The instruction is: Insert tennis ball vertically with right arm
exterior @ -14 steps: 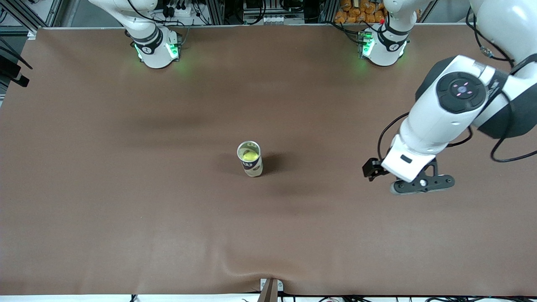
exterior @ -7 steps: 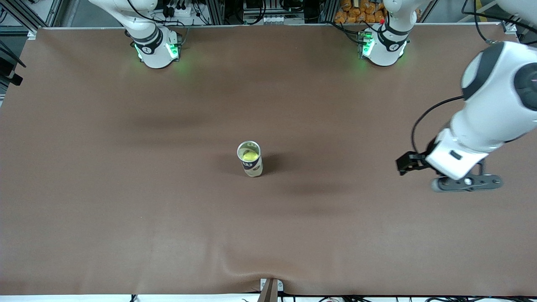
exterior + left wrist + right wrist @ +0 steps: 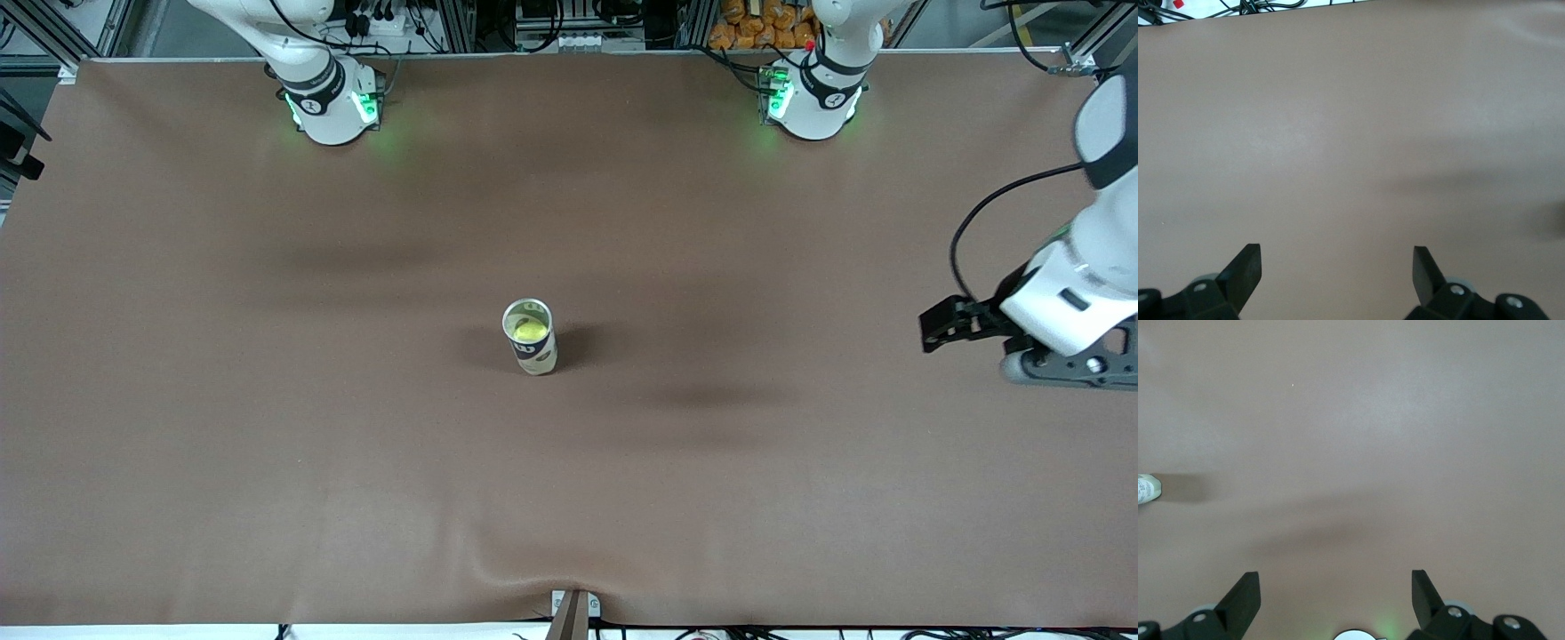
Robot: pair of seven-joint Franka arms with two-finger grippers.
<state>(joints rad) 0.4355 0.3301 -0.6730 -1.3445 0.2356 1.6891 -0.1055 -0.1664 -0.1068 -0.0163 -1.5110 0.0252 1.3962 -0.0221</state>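
One ball [image 3: 529, 331], yellow-green, already sits inside the upright can [image 3: 531, 338] mid-bench [image 3: 267, 400], so the insertion looks done. The ball should be light, fuzzy and springy, easy to pinch across its middle without slipping; the can looks thin-walled and tippy, best left alone or held low on its sides. The left gripper [image 3: 1337, 283] hangs over bare bench at the left arm's end, fingers wide and empty. The right gripper [image 3: 1335, 603] hovers over bare bench too, fingers wide, holding nothing, the can's foot at the edge of its wrist view.

One can [image 3: 531, 339], one tennis ball [image 3: 529, 331]
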